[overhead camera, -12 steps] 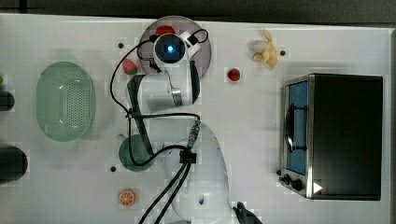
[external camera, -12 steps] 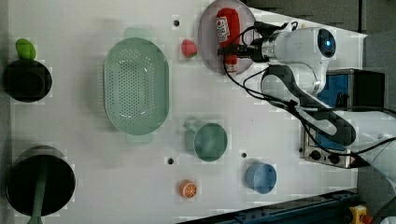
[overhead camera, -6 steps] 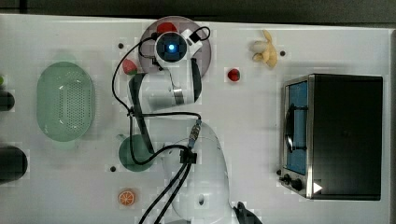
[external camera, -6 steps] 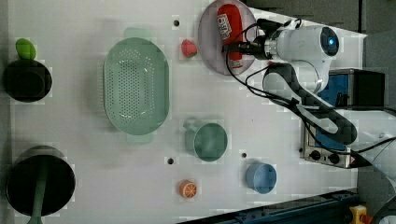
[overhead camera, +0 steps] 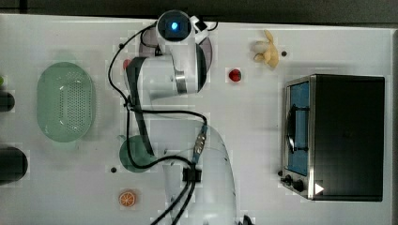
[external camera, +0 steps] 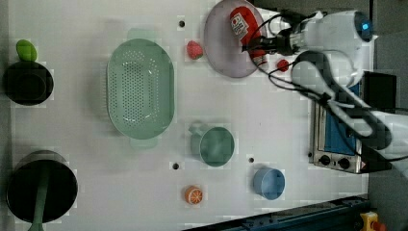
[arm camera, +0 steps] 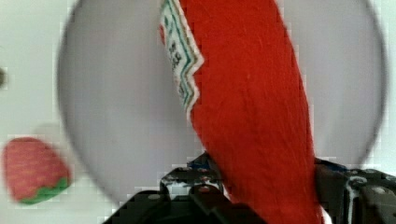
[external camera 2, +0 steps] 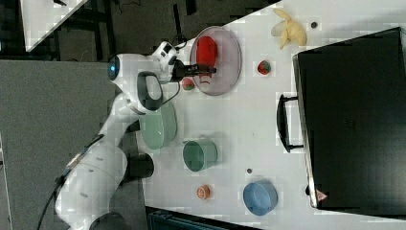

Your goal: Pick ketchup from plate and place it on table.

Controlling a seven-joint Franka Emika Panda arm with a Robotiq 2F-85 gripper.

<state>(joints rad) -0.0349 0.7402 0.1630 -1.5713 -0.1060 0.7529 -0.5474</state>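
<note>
Matt red ketchup (arm camera: 252, 116), smooth plate (arm camera: 121, 116)

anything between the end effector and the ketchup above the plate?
Nothing visible. In the wrist view the slim red ketchup bottle already sits between the end effector fingers, held above the pale lilac-grey round plate. The small red strawberry lies off the plate, beside it.

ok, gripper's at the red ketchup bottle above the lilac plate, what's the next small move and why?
Probably carry it off the plate, then lower it to the table. In the wrist view the gripper straddles the red ketchup bottle near its narrow end, and the bottle appears to be held above the pale lilac plate.
</note>
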